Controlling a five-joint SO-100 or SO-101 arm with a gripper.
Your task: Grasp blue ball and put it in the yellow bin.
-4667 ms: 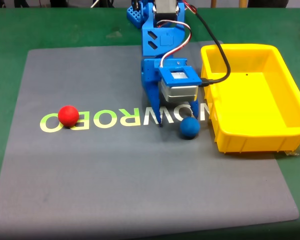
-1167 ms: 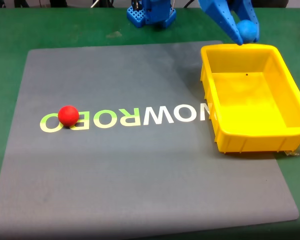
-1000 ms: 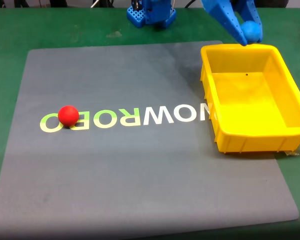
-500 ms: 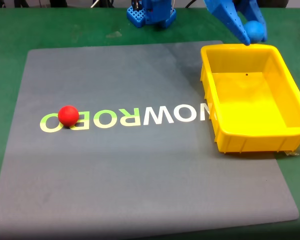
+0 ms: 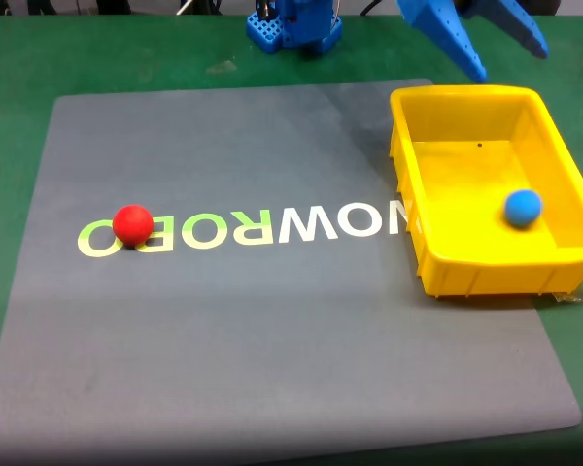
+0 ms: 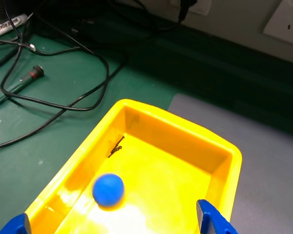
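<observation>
In the fixed view the grey mat (image 5: 272, 320) lies nearest, spread over the green counter (image 5: 19, 58), with pale lettering (image 5: 243, 228) across its middle. The red ball (image 5: 133, 224) sits on the left end of that lettering, well apart from the yellow bin (image 5: 408, 209), which stands at the mat's right edge. The blue ball (image 5: 523, 209) rests on the bin's floor, toward its right wall and nearer the front wall than the back. Above the bin's far rim hang the jaws (image 5: 505, 58), spread wide and holding nothing. Beyond the mat, at the counter's back edge, stands the blue arm base (image 5: 293, 24).

In the wrist view the blue ball (image 6: 108, 189) lies inside the yellow bin (image 6: 185, 126), with both blue fingertips (image 6: 212, 222) wide apart at the bottom edge. Black cables (image 6: 63, 73) trail on the counter past the bin.
</observation>
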